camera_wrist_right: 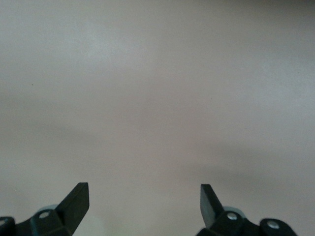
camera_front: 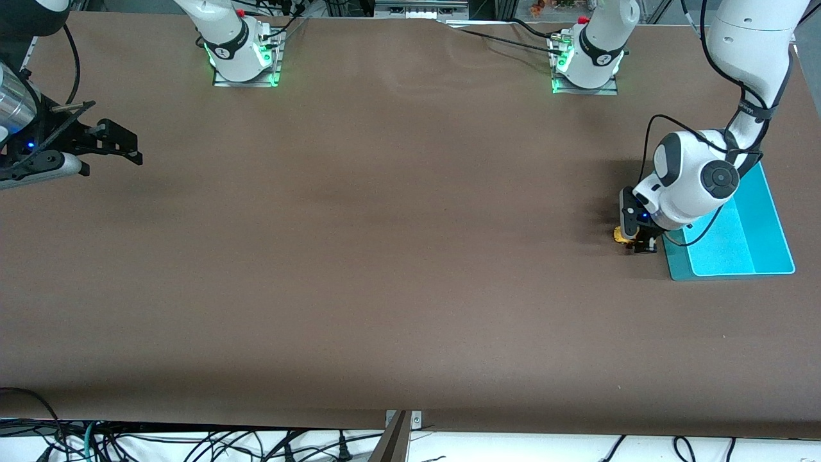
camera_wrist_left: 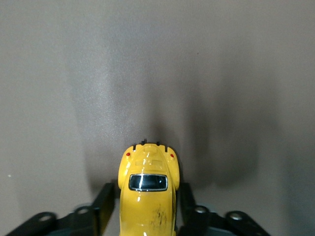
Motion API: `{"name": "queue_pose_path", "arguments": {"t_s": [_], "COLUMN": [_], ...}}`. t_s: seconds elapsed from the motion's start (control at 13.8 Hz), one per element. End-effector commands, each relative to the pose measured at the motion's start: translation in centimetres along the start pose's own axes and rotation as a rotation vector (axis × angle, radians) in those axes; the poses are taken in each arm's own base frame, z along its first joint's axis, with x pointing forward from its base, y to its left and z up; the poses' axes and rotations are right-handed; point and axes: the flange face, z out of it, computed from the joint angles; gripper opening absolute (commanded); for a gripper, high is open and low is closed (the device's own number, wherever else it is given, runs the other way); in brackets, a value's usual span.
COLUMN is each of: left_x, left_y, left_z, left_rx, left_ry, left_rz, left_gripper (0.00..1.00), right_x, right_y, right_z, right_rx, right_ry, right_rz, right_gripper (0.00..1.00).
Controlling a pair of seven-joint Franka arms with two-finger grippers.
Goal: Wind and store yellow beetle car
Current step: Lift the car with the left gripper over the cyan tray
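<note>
Teal tray (camera_front: 763,247) holds nothing; left tool (camera_front: 638,242) grips yellow beetle car (camera_wrist_left: 147,196) beside it; right tool (camera_wrist_right: 145,204) gapes.

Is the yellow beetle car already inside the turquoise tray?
No, the yellow beetle car sits on the table between the left gripper fingers, beside the turquoise tray.

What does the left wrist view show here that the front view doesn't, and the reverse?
Only the left wrist view shows the yellow beetle car close up: its dark window, two small red lights, and the jaws of the left gripper pressed against both its sides. Only the front view shows the turquoise tray beside the car and the right gripper, open, waiting over the right arm's end of the table. Both show the car, the left gripper and the brown table.
</note>
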Motion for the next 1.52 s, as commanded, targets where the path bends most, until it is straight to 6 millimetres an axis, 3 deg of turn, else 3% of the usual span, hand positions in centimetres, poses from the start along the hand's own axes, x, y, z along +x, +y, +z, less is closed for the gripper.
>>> {"name": "queue_pose_path", "arguments": {"t_s": [0.0,0.14,0.29,0.43,0.58,0.72,0.94,1.09,1.23,1.45], "left_x": [0.2,0.8,3.4,4.4,4.0,2.3,-2.1,-7.3,-12.1,-19.1], "left_y": [-0.2,-0.4,-1.8,-2.6,-3.7,-4.7,-5.3,-4.7,-3.1,0.1], "left_z": [-0.7,-1.3,-3.1,-4.8,-7.3,-10.9,-17.0,-18.6,-18.2,-15.4], "left_rx": [0.014,0.007,-0.016,-0.064,-0.109,-0.161,-0.221,-0.211,-0.201,-0.210], "left_ry": [-0.005,0.001,0.024,0.073,0.085,0.091,0.105,0.113,0.125,0.125], "left_rz": [0.034,0.039,0.076,0.044,0.037,0.023,-0.033,-0.049,-0.037,-0.071], "left_gripper": [0.06,0.05,0.05,0.05,0.06,0.06,0.07,0.07,0.07,0.07], "right_x": [0.3,0.2,0.3,0.2,0.2,0.3,0.2,0.2,0.2,0.2], "right_y": [-0.1,0.0,0.0,0.0,0.0,0.0,0.0,0.0,0.0,0.0], "right_z": [-0.7,-0.7,-0.6,-0.7,-0.8,-0.6,-0.7,-0.8,-0.7,-0.7], "right_rx": [-0.002,-0.002,-0.001,-0.002,-0.002,-0.001,-0.002,-0.002,-0.001,-0.002], "right_ry": [0.001,0.001,0.000,0.001,0.002,-0.002,-0.001,-0.001,-0.002,-0.001], "right_rz": [0.003,0.003,0.003,0.003,0.003,0.003,0.003,0.003,0.003,0.003], "right_gripper": [1.00,1.00,1.00,1.00,1.00,1.00,1.00,1.00,1.00,1.00]}}
